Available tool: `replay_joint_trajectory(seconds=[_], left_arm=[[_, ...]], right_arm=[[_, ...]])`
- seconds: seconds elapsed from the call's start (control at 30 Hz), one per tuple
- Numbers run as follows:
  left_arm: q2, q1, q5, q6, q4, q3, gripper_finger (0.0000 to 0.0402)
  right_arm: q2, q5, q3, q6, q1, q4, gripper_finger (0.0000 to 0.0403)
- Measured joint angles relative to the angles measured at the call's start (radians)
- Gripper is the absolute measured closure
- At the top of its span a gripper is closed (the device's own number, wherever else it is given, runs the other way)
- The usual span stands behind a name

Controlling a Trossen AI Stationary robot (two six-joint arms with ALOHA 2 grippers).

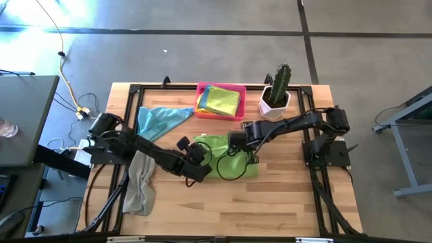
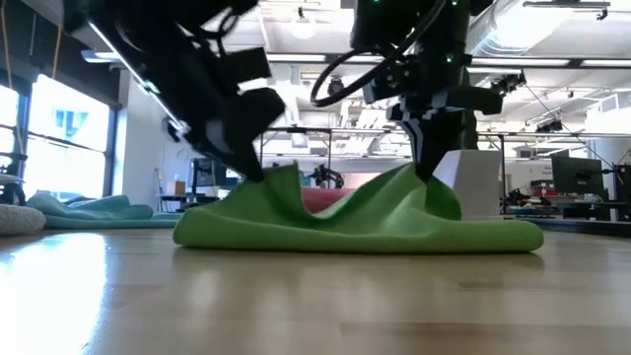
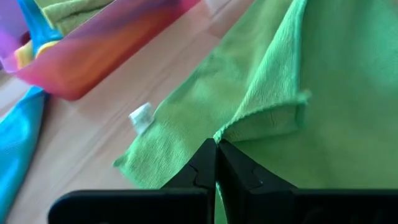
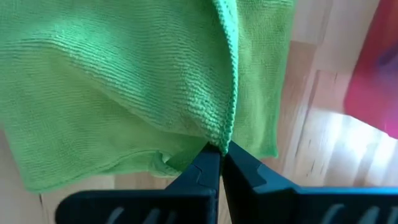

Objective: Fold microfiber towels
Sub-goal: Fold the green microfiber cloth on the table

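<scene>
A lime green microfiber towel (image 1: 233, 162) lies mid-table, with most of it resting on the wood. Two parts of it are drawn up into peaks. My left gripper (image 2: 261, 170) is shut on the left peak and my right gripper (image 2: 430, 168) on the right one; from above they show as left (image 1: 202, 150) and right (image 1: 237, 142). A light blue towel (image 1: 159, 119) lies spread at the far left. A grey towel (image 1: 141, 183) lies crumpled at the near left, partly under my left arm. My left gripper pinches a folded-over bit of the green towel's edge (image 3: 219, 135) between its two fingertips, slanting down from the table's left. That bit is lifted into a small peak (image 2: 281, 177); the rest lies slack on the table. My right gripper pinches the towel's hemmed edge (image 4: 225, 140) between its two fingertips, coming from above and pointing steeply down. The cloth rises to the fingers in a peak (image 2: 404, 182) and falls away slack to the table on both sides.
A pink tray (image 1: 236, 89) at the far edge holds folded yellow, green and blue cloths. A cactus in a white pot (image 1: 276, 96) stands to its right. The near part of the wooden table (image 1: 243, 209) shows bare wood.
</scene>
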Motion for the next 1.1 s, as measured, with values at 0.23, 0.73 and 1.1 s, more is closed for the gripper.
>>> replay_joint_trajectory(seconds=[0.23,0.73,1.1], left_arm=[[0.021,0.028,-0.056,0.002,0.028,0.001,0.0401],[0.02,0.039,-0.02,-0.009,0.022,0.001,0.0401],[0.02,-0.01,-0.026,-0.018,0.022,0.001,0.0401]], right_arm=[[0.0,-0.005,0.001,-0.081,-0.054,-0.068,0.0402],[0.033,-0.082,0.0,-0.149,-0.114,-0.005,0.0381],[0.075,0.188,0.0,-0.169,-0.114,-0.002,0.0297]])
